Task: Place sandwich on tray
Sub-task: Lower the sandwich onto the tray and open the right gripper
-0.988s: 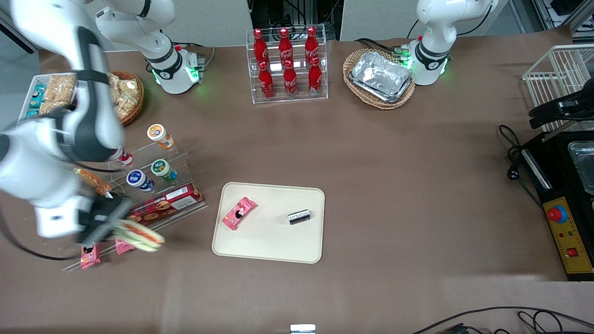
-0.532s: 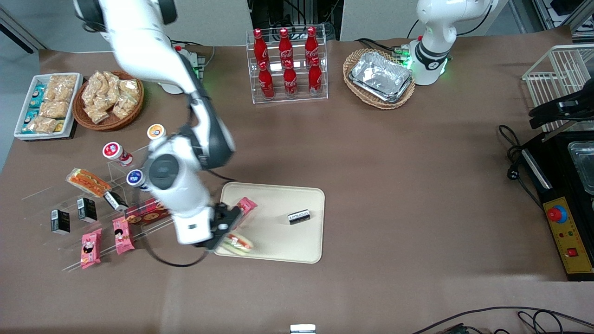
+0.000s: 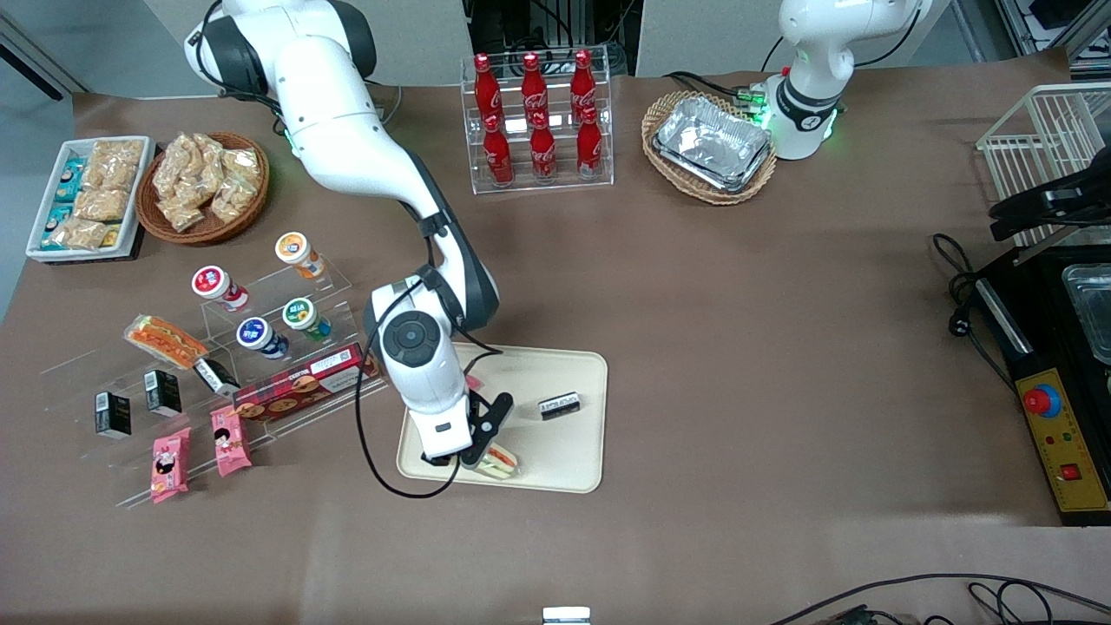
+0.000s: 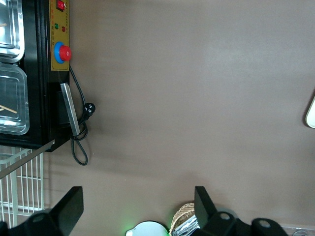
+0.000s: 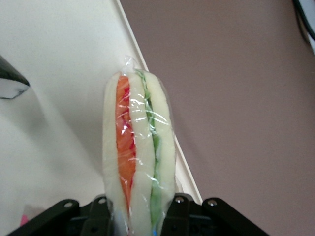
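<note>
The gripper pinches the wrapped sandwich by one end, filling stripes facing up, so it hangs over the cream tray at its near edge, probably poised for setting down clear of the black packet.

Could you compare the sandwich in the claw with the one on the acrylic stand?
The sandwich in the claw is pale white bread; the stand sandwich looks orange-brown. The first hangs over the tray, gripped; the second rests untouched, away from the working arm's end. Both are clear-wrapped.
</note>
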Robot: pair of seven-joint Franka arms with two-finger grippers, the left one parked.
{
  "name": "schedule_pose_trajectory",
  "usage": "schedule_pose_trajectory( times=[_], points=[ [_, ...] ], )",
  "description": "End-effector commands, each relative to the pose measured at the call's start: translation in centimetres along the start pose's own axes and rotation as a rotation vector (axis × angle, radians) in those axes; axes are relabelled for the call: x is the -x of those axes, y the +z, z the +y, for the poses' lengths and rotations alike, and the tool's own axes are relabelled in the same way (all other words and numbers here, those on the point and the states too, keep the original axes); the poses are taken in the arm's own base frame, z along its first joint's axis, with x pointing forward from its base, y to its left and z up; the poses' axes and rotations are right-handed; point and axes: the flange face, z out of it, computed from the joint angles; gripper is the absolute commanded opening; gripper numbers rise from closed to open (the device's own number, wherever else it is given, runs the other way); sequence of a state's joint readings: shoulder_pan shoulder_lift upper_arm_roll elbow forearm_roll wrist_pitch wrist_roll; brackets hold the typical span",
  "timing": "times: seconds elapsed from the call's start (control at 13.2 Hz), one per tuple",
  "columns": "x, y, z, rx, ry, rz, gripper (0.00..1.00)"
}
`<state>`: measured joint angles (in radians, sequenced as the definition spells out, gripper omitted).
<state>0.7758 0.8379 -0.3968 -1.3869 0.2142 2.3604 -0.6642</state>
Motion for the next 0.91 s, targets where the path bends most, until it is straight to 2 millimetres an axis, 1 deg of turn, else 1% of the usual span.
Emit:
schedule_pose_trajectory(
  times=[0.0, 0.23, 0.38, 0.46, 0.53, 0.68, 0.84],
  points=[
    [-1.7, 1.6, -1.8, 0.030, -0.036, 0.007, 0.28],
    [-1.6, 2.6, -2.4, 0.022, -0.036, -0.006, 0.28],
    [-1.7, 3.1, -3.1, 0.019, -0.018, -0.011, 0.50],
    [-1.7, 3.1, -3.1, 0.019, -0.011, -0.011, 0.58],
    [-1.8, 3.0, -3.0, 0.019, -0.002, -0.005, 1.00],
    [-1.9, 2.8, -3.0, 0.022, 0.004, 0.002, 1.00],
    [-2.0, 2.1, -2.7, 0.024, 0.003, 0.010, 1.00]
  ],
)
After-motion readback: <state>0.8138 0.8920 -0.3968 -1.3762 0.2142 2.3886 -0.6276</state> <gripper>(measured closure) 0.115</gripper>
